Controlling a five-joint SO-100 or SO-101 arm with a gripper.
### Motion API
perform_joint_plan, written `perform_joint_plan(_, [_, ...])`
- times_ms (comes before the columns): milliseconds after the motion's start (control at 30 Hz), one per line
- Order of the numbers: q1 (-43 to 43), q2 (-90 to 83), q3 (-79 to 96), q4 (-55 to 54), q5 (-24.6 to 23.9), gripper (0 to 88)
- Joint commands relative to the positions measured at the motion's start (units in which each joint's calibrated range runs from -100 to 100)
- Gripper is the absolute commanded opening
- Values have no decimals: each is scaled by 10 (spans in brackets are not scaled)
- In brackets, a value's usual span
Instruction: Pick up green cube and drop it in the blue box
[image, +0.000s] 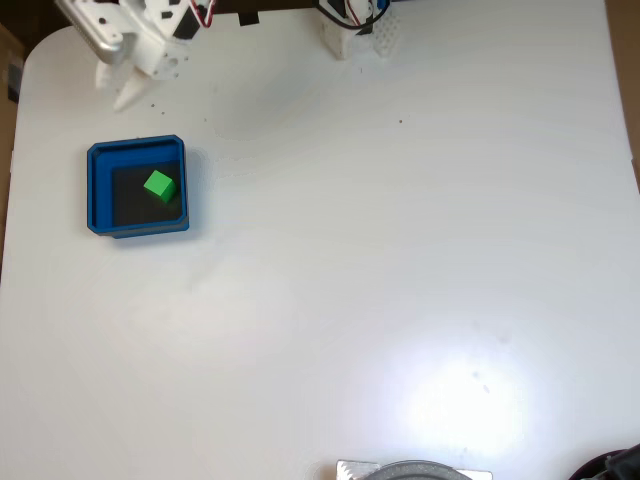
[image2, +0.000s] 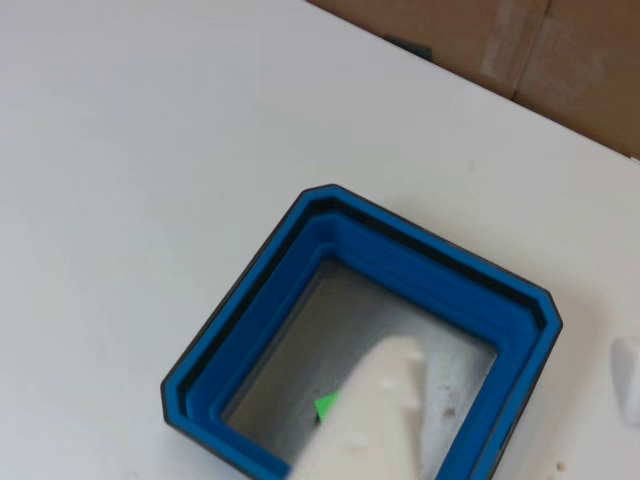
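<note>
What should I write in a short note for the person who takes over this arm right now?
Gripper: above the blue box near the table's top left corner in the fixed view, holding nothing; open or shut cannot be told.
Green cube: lies on the dark floor inside the blue box; in the other view a white finger hides most of it.
Done: the cube is in the box.
Left: nothing, except perhaps parking the arm.

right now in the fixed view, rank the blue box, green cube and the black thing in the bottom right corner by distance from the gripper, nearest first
From the gripper, at top left:
1. Blue box, just below it.
2. Green cube, inside that box on its dark floor.
3. Black thing, at the far bottom right corner.
</note>
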Motion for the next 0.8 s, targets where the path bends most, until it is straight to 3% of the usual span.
perform_joint_plan(0, [-2,-99,61,8,-2,125])
perform_joint_plan(767, [-44,-476,567,-11,0,122])
